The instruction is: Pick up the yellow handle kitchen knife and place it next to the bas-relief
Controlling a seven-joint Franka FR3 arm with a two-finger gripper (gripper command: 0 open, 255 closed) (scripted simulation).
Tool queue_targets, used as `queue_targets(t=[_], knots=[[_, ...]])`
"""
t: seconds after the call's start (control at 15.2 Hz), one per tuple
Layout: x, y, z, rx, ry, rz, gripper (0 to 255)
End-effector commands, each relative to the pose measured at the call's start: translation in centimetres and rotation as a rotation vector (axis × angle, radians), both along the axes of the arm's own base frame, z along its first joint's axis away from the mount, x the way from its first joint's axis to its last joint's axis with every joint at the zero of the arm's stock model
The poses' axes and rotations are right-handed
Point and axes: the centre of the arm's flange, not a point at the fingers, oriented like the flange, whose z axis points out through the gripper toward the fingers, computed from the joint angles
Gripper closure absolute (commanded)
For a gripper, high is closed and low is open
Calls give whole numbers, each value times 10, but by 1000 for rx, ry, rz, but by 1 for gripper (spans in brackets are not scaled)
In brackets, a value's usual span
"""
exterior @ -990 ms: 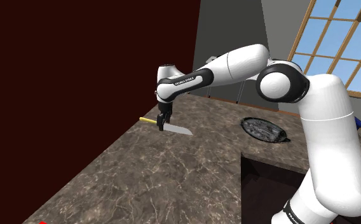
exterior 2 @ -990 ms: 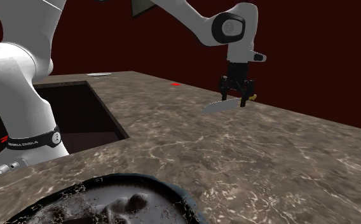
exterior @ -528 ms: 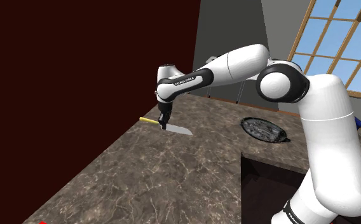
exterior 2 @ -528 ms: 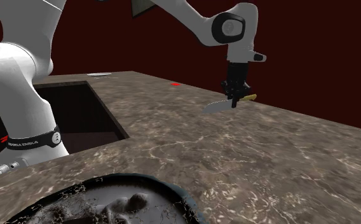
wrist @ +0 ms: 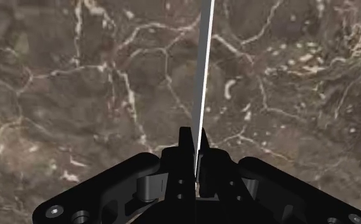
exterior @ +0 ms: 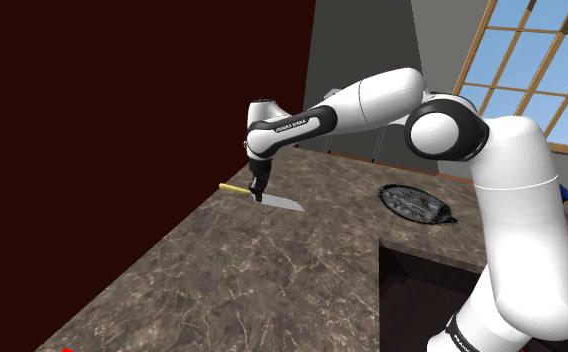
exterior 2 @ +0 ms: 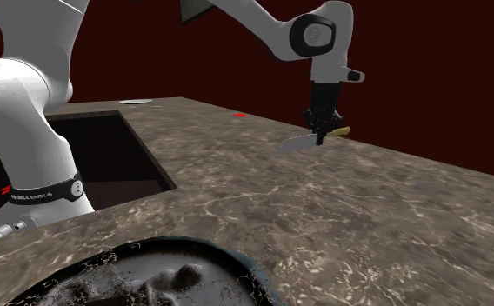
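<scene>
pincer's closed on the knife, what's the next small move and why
Probably a short lift straight up. The pincer is shut on the knife, whose blade hangs close over the counter. The bas-relief lies further toward the shoulder view's right, so clearing the surface first should keep the blade from dragging on the way there.

Knife (exterior: pixel 284 204) (yellow handle, grey blade) well apart from dark round bas-relief (exterior: pixel 415 203).

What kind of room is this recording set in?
Probably a kitchen: a dark marbled stone countertop with a rectangular sink-like recess, a yellow-handled kitchen knife, and a wood-framed window.
</scene>
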Motion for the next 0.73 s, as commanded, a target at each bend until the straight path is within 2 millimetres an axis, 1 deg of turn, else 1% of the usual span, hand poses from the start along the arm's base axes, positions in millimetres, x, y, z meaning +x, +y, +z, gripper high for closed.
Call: queue_targets(t=[0.0, 0.66], knots=[[1, 0, 10, 0, 0, 0, 255], [1, 0, 63, 0, 0, 0, 255]])
